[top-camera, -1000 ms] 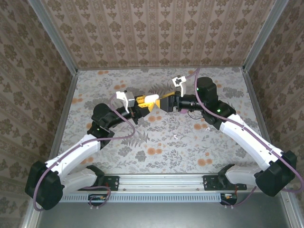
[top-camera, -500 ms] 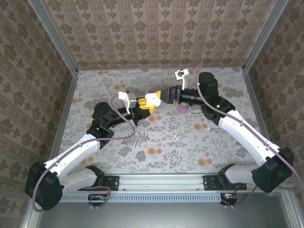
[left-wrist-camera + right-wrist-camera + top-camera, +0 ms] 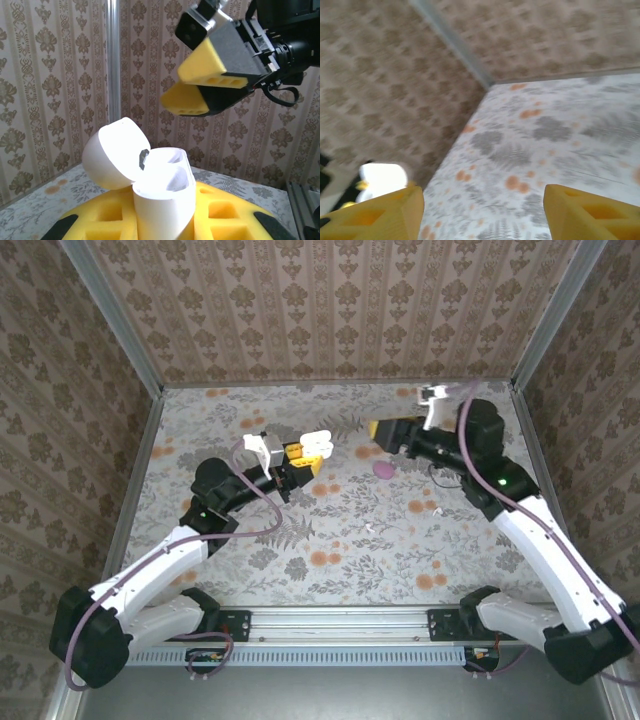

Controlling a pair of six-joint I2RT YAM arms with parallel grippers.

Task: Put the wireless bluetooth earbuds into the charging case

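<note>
Currently left gripper [image 3: 302,457] clamps the open case [image 3: 162,200]; right gripper [image 3: 380,429], agape and empty, should next fetch the near earbud [image 3: 368,528].

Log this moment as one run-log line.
left gripper: shut on charging case | lid: hinged open | right gripper: open, empty, apart from charging case | pink oval item: on table

The right wrist view is blurred, and the right pincer [image 3: 482,207] has its 2 fingers [image 3: 375,212] cut by the bottom edge. The charging case [image 3: 162,202] runs off the left wrist view's bottom edge, its inside unreadable. A white speck [image 3: 368,528] on the tabletop [image 3: 400,552] is too small to identify.
</note>
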